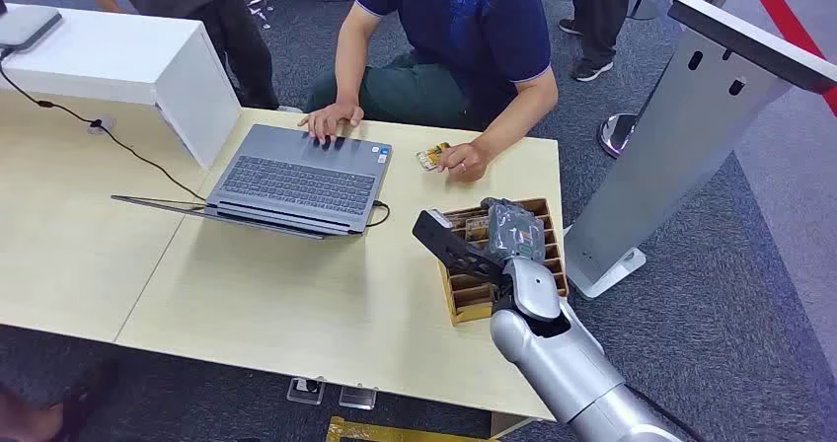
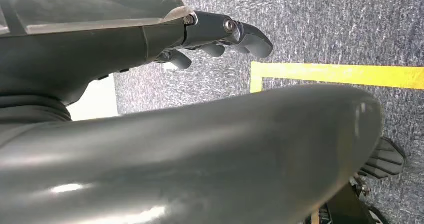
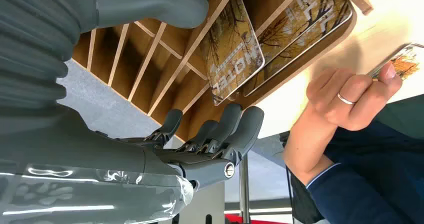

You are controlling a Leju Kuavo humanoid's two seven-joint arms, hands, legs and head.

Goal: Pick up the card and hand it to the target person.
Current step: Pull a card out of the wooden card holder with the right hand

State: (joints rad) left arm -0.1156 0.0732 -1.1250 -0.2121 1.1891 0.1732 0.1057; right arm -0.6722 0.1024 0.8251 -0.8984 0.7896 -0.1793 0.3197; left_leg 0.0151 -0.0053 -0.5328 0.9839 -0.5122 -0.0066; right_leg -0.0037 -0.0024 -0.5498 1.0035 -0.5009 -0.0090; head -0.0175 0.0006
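The right hand (image 3: pixel 210 139) hangs over the wooden slotted box (image 1: pixel 553 264) at the tabletop's right edge, fingers loosely curled and holding nothing. The cards (image 3: pixel 235 51) stand on edge in the far slots — thin, stiff, glossy, likely slippery. I'd pinch one by its exposed top edge, thumb against finger. The seated person's hand (image 1: pixel 464 158) rests near the tabletop's far edge, holding another card (image 1: pixel 431 153). The left hand (image 2: pixel 220 36) hangs curled and empty.
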